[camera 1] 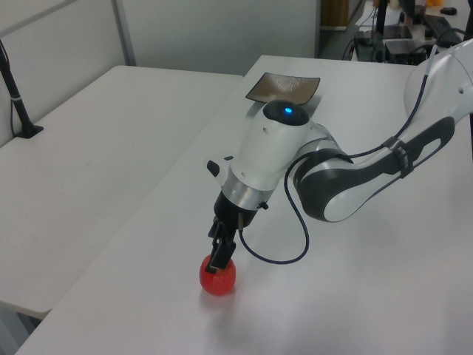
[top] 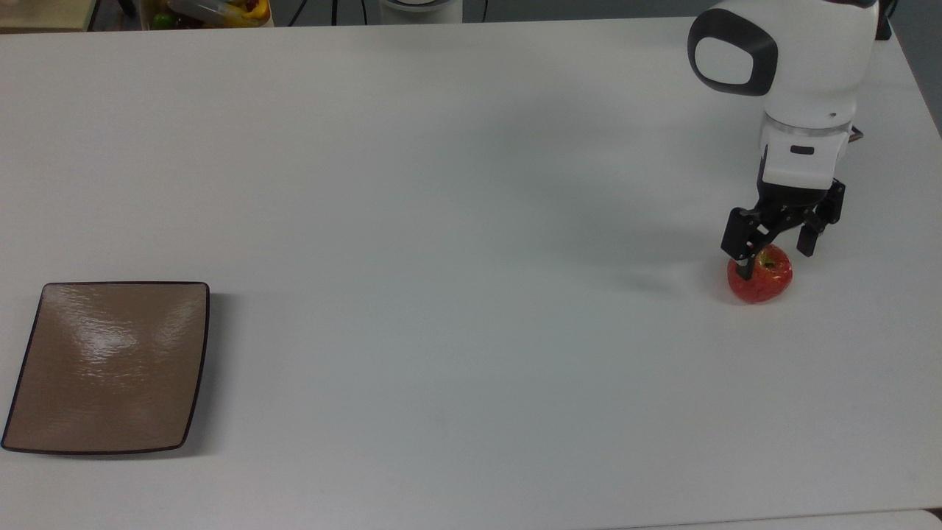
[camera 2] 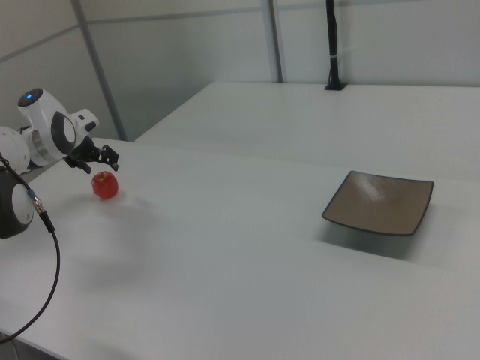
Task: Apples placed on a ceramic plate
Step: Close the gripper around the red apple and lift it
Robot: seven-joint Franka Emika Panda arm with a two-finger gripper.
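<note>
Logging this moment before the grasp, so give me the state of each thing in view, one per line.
apple: on the white table, upright, stem hollow up, not lifted.
ceramic plate: flat on the table, nothing on it, far from the apple.
gripper: lowered over the apple, jaws open, still above it.

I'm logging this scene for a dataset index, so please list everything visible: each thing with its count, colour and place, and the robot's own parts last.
apple: one, red, on the white table near the top view's right edge, below the open fingers.
ceramic plate: one, tan-brown with a dark rim, bare, at the top view's lower left, far from the apple.
table: one, white, under both.
second table: one, white, behind in the right view.
bin of colourful items: one, beyond the table's far edge in the top view.
arm: one, white and grey.
gripper: one, black, open, just above the apple.
</note>
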